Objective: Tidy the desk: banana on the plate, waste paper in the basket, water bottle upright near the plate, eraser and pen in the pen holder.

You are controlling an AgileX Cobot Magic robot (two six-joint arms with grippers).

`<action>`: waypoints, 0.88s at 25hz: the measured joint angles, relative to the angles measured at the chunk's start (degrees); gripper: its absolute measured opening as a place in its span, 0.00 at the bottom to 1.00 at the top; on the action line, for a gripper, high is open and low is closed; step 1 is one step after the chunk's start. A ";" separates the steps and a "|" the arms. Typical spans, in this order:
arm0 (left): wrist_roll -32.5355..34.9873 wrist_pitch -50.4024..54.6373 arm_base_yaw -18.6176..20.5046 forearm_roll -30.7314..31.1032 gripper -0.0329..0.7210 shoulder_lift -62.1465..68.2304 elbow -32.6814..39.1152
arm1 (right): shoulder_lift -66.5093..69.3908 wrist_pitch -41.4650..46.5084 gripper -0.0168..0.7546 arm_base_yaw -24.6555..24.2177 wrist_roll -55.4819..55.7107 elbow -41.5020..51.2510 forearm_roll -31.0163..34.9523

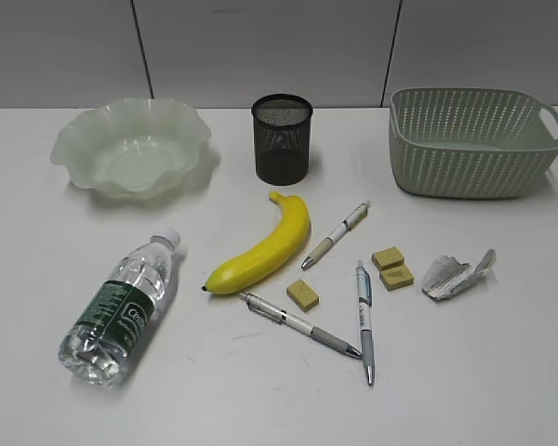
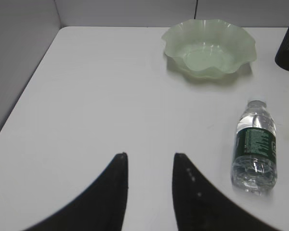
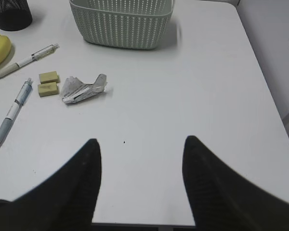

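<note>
On the white desk (image 1: 502, 372) the banana (image 1: 265, 246) lies in the middle. Three pens (image 1: 335, 235) (image 1: 299, 324) (image 1: 365, 321) and three yellowish erasers (image 1: 302, 295) (image 1: 388, 257) (image 1: 396, 276) lie around it. The water bottle (image 1: 121, 311) lies on its side at the front left. The waste paper (image 1: 456, 275) sits at the right. Along the back stand the plate (image 1: 74, 139), the pen holder (image 1: 282, 139) and the basket (image 1: 474, 141), all empty. My left gripper (image 2: 150, 156) hangs open over bare desk, left of the bottle (image 2: 256, 147). My right gripper (image 3: 141, 141) is open and empty near the front edge, right of the paper (image 3: 82, 89).
Grey wall panels close off the back of the desk. In the right wrist view the desk's right edge (image 3: 274, 110) and front edge (image 3: 139, 224) are close to that gripper. The left edge (image 2: 24, 101) shows in the left wrist view.
</note>
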 joint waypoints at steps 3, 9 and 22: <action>0.00 0.00 0.00 0.00 0.36 0.00 0.00 | 0.00 0.00 0.59 0.00 0.00 0.00 0.00; 0.00 0.00 0.00 0.00 0.36 0.00 0.00 | 0.00 0.00 0.59 0.00 0.00 0.00 0.00; 0.00 0.00 0.00 0.00 0.36 0.00 0.00 | 0.00 0.00 0.59 0.00 0.00 0.00 0.00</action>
